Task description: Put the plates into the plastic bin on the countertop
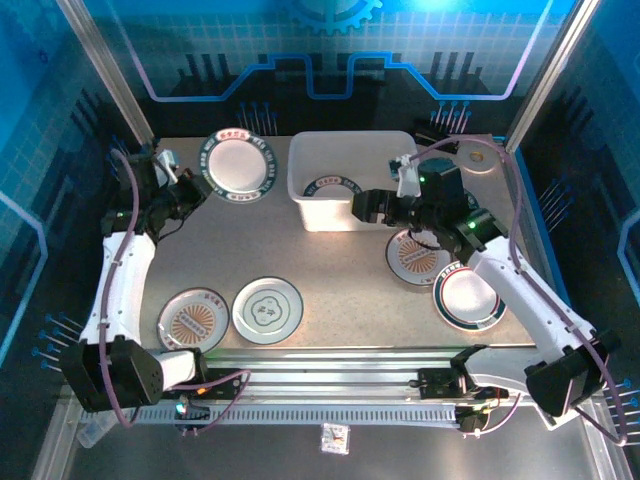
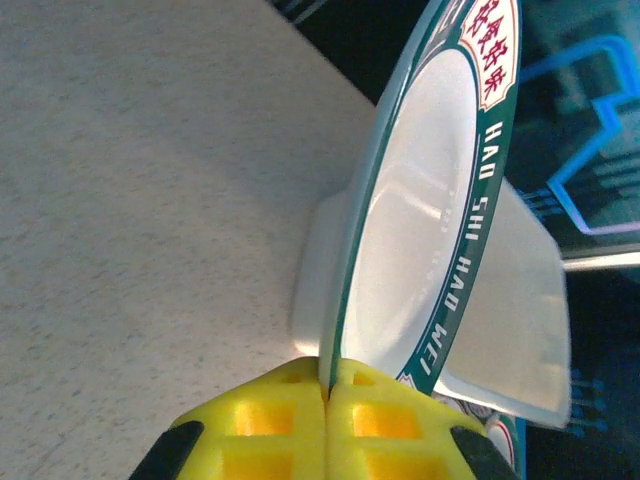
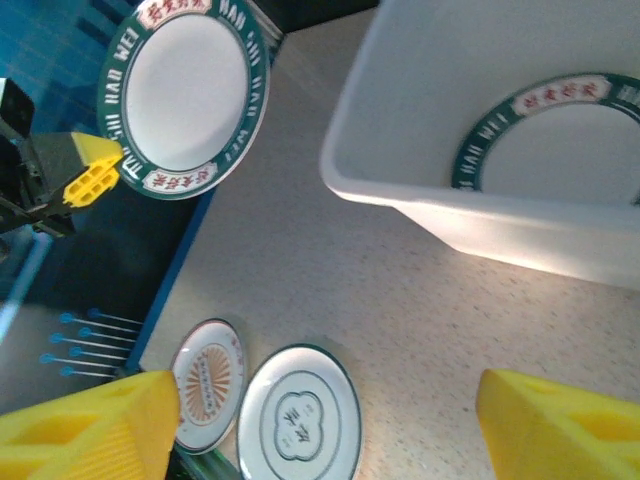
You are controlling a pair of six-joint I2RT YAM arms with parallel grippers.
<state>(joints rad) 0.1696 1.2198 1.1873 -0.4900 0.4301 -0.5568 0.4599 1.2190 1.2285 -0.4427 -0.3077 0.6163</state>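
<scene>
Yellow left fingers [image 2: 270, 425] pinch the green-rimmed plate [image 2: 420, 230] by its edge; right fingers [image 3: 90, 430] stand wide near the plastic bin [image 3: 480, 225].

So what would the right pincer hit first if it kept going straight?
Most likely bare countertop, close beside the plastic bin corner, though depth is hard to judge.

The bench [image 1: 340, 270] has a matt beige surface with fine speckles, a little grainy. The plastic bin [image 1: 345, 215] is of smooth, milky, half-transparent plastic with a soft shine. The plate [image 2: 420, 230] in my left hand [image 2: 328, 392] looks glazed and glossy; light reflects on its white middle. My pads [image 2: 270, 440] there are yellow and matt, moulded in a square grid, like plastic or rubber. The frame rail [image 1: 330, 360] at the near edge is pale, brushed metal.
</scene>
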